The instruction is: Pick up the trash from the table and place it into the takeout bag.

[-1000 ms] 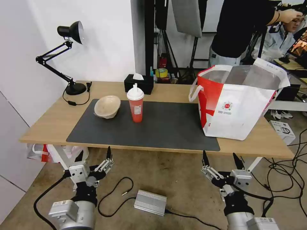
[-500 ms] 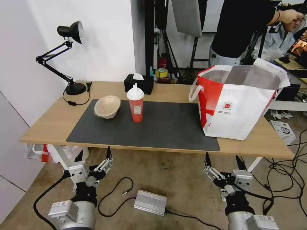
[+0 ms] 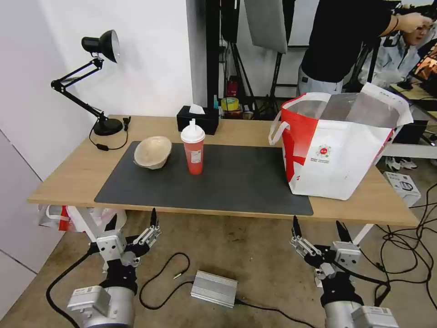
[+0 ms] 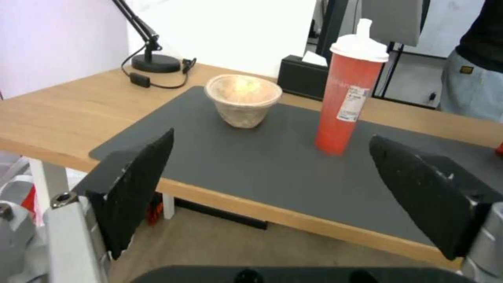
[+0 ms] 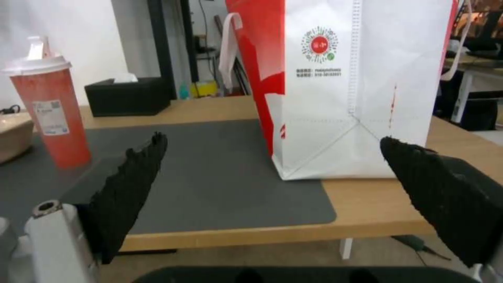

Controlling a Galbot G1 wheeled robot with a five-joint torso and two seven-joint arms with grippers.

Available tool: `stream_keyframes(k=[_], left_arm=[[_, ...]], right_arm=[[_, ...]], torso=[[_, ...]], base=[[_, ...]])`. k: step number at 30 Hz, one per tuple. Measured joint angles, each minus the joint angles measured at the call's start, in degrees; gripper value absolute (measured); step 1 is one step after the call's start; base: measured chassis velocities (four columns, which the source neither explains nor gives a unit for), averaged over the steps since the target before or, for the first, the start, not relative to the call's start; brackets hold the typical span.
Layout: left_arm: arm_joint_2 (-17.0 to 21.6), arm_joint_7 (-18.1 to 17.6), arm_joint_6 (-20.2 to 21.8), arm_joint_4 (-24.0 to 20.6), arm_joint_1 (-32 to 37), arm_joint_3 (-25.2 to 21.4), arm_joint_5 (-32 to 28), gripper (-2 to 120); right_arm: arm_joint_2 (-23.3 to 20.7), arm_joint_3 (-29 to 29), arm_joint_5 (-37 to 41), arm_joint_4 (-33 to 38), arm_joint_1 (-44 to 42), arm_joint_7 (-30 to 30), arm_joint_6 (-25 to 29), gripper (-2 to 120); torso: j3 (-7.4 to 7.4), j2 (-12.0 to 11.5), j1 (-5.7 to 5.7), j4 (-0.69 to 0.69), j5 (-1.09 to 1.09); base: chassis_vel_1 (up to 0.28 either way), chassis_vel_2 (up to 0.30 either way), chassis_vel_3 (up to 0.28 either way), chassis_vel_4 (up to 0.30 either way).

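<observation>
On the dark grey mat [image 3: 241, 182] of the wood-top table [image 3: 63, 180] a beige paper bowl [image 3: 153, 152] sits upright, and a red drink cup [image 3: 193, 152] with a white dome lid stands upright to its right. The red-and-white takeout bag [image 3: 337, 146] stands open at the table's right end, foil lining showing. Both arms hang low in front of the table's near edge. My left gripper [image 3: 133, 219] is open and empty, facing the bowl [image 4: 243, 100] and cup [image 4: 348, 98]. My right gripper [image 3: 317, 223] is open and empty, facing the bag [image 5: 340, 86].
A black desk lamp [image 3: 98, 82] stands at the back left and a black tissue box [image 3: 197, 119] behind the cup. On the floor between the arms lie a silver box [image 3: 214, 288] and cables. People stand behind the bag.
My right gripper has drifted a little right. The left gripper and the things on the table have stayed put.
</observation>
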Motion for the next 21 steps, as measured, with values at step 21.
stream_keyframes(k=[21], left_arm=[[-0.24, -0.01, -0.23, 0.0, -0.18, -0.77, 0.01, 100]], right_arm=[[-5.09, 1.28, 8.79, 0.56, 6.64, -25.58, 11.59, 100]], torso=[[0.0, 0.0, 0.0, 0.0, 0.0]], base=[[0.0, 0.0, 0.0, 0.0]])
